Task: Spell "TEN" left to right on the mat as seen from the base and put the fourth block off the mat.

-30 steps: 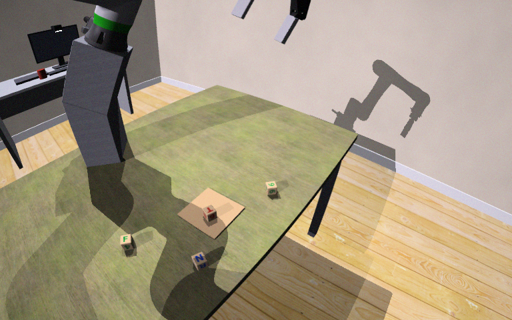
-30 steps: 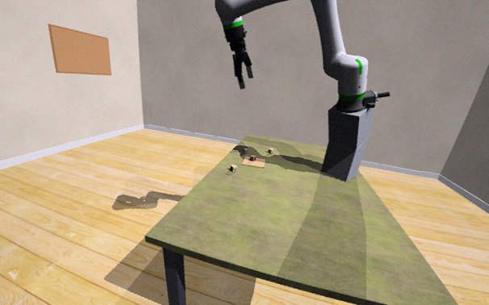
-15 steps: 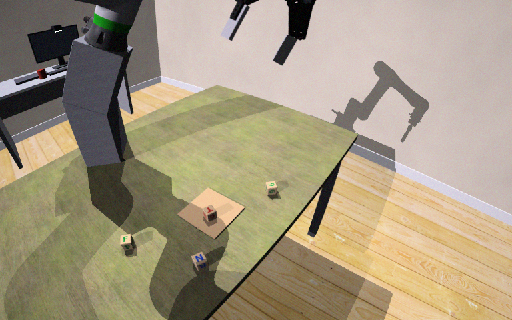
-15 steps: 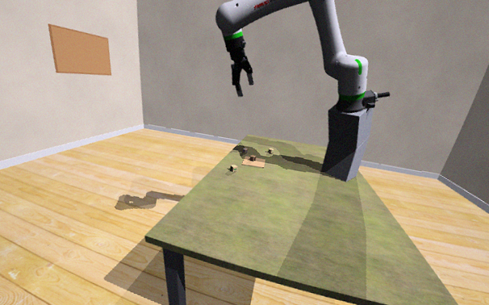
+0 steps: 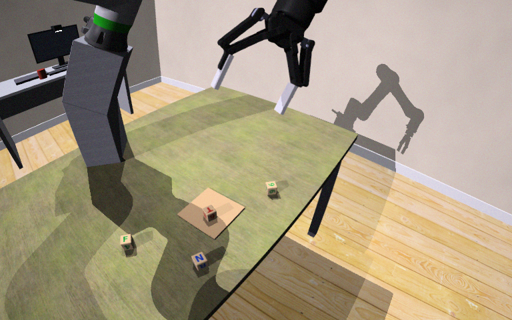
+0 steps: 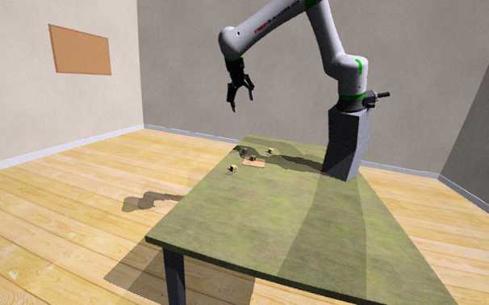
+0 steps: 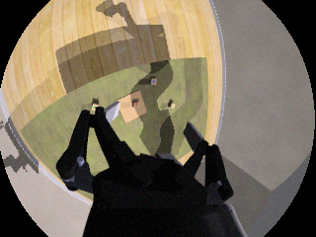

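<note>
A tan square mat lies flat on the green table. A block with a red T stands on the mat near its middle. A block with a blue N and a block with a green F stand off the mat. A block with a green glyph I cannot read stands off the mat on the other side. My gripper is wide open and empty, high above the blocks.
The robot's grey pedestal stands on the table beyond the mat. The table's long edge runs close to the N block and the green-glyph block. A desk with a monitor stands behind the pedestal.
</note>
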Tool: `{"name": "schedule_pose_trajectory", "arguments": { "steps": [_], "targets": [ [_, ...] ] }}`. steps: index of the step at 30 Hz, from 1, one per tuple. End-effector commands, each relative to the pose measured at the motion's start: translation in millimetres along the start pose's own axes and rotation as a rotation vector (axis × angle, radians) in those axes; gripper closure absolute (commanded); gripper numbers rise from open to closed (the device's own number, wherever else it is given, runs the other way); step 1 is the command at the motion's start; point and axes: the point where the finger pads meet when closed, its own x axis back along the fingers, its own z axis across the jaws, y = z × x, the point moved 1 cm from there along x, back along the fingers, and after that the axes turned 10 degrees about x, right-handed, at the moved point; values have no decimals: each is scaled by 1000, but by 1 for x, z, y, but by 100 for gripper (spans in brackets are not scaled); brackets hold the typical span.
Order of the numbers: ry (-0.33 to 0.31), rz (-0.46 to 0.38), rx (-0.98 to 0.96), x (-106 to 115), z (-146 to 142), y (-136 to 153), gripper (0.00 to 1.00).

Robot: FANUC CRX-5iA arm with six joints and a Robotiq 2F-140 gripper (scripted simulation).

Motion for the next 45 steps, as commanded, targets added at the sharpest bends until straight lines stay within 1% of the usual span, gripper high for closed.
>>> {"name": "schedule_pose_trajectory", "arguments": {
  "steps": [1,2,3,4,6,7,9,10,12,13,15,16,18,19,23,25,27,28,30,31,33,34,35,36,40,42,43,44,45],
  "targets": [
    [3,43,-130,-35,-8,-7,0],
    [3,43,-130,-35,-8,-7,0],
    [0,52,-175,-47,-11,-8,0],
    [-2,57,-198,-54,-12,-9,0],
    [-2,57,-198,-54,-12,-9,0],
    [-9,70,-263,-72,-16,-10,0],
    [-10,72,-272,-74,-16,-10,0],
    [-17,81,-324,-89,-19,-10,0],
    [-20,83,-338,-93,-20,-10,0],
    [-28,91,-386,-106,-23,-9,0],
    [-31,93,-401,-110,-24,-8,0],
    [-41,99,-451,-124,-26,-7,0],
    [-43,100,-461,-127,-27,-7,0],
    [-55,105,-515,-142,-30,-4,0],
    [-56,105,-518,-143,-30,-4,0],
    [-82,109,-622,-171,-36,3,0],
    [-82,109,-622,-171,-36,3,0],
    [-95,108,-669,-184,-39,7,0],
    [-95,108,-669,-184,-39,7,0],
    [-108,105,-714,-196,-42,11,0],
    [-108,105,-714,-196,-42,11,0],
    [-120,102,-755,-206,-44,16,0],
    [-120,102,-755,-206,-44,16,0],
    [-132,97,-794,-216,-46,20,0],
    [-132,97,-794,-216,-46,20,0],
    [-152,85,-862,-233,-50,30,0],
    [-152,85,-862,-233,-50,30,0],
    [-161,79,-892,-241,-51,34,0],
    [-161,79,-892,-241,-51,34,0]
  ]
}}
